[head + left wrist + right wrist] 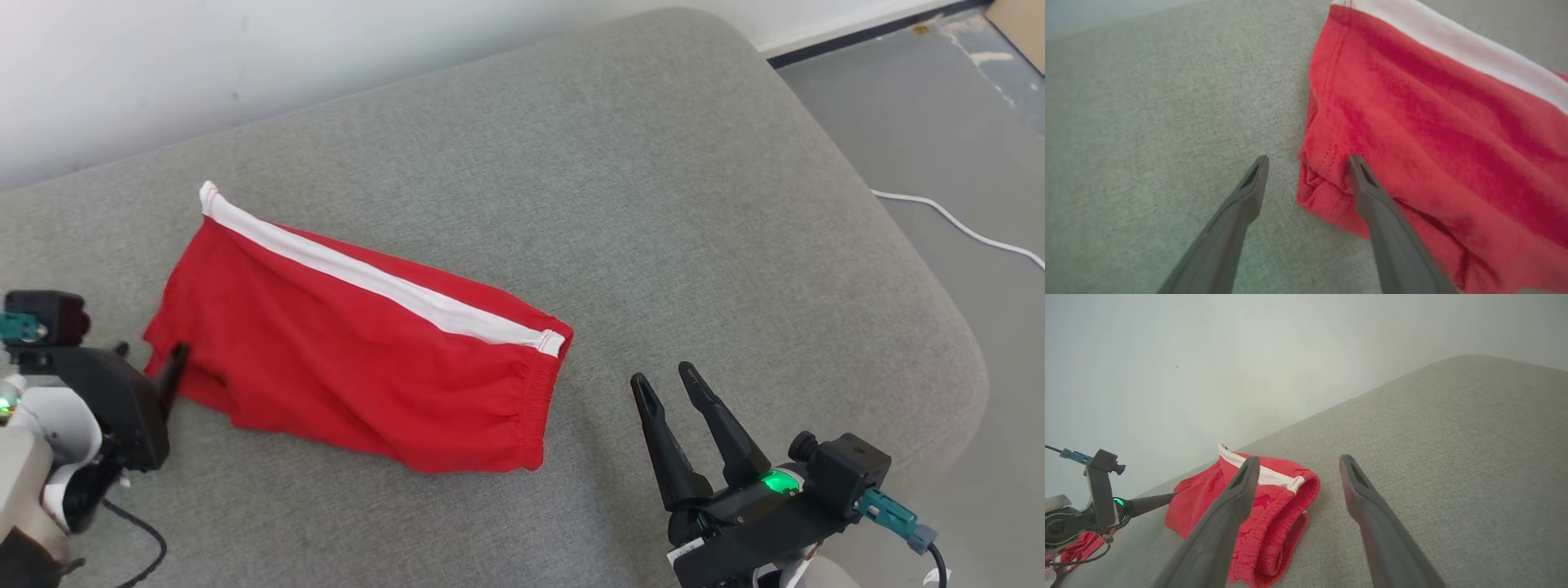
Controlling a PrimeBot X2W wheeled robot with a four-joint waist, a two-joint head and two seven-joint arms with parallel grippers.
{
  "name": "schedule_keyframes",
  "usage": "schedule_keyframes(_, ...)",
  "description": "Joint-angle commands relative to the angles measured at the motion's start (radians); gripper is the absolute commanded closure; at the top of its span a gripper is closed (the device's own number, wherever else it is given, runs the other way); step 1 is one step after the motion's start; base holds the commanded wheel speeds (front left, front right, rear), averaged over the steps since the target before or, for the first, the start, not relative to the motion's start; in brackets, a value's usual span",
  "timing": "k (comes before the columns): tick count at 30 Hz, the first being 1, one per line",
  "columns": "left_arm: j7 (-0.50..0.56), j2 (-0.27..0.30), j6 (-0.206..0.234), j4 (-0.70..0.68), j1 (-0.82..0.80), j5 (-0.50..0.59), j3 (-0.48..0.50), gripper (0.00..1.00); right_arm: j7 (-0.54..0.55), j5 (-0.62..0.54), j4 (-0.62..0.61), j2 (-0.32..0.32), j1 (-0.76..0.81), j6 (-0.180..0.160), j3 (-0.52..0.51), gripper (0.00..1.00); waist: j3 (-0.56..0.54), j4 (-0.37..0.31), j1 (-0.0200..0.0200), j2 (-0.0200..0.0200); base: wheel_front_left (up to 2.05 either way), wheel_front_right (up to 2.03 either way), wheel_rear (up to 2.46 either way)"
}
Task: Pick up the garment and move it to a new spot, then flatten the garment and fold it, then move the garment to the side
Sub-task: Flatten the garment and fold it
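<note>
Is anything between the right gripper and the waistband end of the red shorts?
Nothing is in the way. In the head view, a bare strip of grey cushion lies between the right gripper and the waistband of the red shorts.

I see the garment (351,359), a pair of red shorts, lying flat on the grey cushion (694,204), left of its middle and well in from the far and right edges. A white stripe (367,278) runs along its far side, slanting from far left to near right. The gathered waistband (535,408) faces the cushion's right edge.
</note>
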Motion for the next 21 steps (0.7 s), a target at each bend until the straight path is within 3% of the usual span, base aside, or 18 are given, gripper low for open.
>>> schedule_keyframes(1,0.004,-0.003,0.001,0.001,0.016,-0.004,-0.002,0.0,0.0,-0.007,-0.001,0.007,-0.004,-0.002,0.002,0.0,0.004,-0.005,0.0,0.0,0.0,0.0,0.0)
schedule_keyframes(6,0.1,-0.007,0.005,-0.001,0.019,-0.035,-0.018,0.01,0.0,-0.008,0.004,0.009,-0.001,-0.002,-0.009,0.0,0.004,-0.003,0.0,0.0,0.0,0.0,0.0)
schedule_keyframes(7,0.118,-0.008,0.007,-0.004,0.02,-0.034,-0.024,0.39,0.0,-0.01,0.005,0.009,-0.002,-0.002,-0.01,0.0,0.004,-0.001,0.0,0.0,0.0,0.0,0.0)
schedule_keyframes(8,0.132,-0.007,0.009,-0.007,0.02,-0.035,-0.026,0.65,0.0,-0.011,0.005,0.009,-0.003,-0.002,-0.011,0.0,0.004,0.001,0.0,0.0,0.0,0.0,0.0)
schedule_keyframes(9,0.143,-0.008,0.011,-0.012,0.02,-0.035,-0.03,1.0,0.0,-0.011,0.004,0.009,-0.005,-0.002,-0.01,0.0,0.004,0.005,0.0,0.0,0.0,0.0,0.0)
schedule_keyframes(14,0.12,-0.009,0.028,-0.052,0.025,-0.025,-0.028,1.0,0.0,-0.017,0.002,0.005,-0.013,-0.002,-0.008,0.0,-0.012,0.026,0.0,0.0,0.0,0.0,0.0)
schedule_keyframes(21,-0.007,-0.036,0.071,-0.145,0.097,-0.04,0.003,1.0,0.0,-0.014,0.002,-0.012,0.014,-0.002,-0.026,0.0,-0.067,0.097,0.0,0.0,0.0,0.0,0.0)
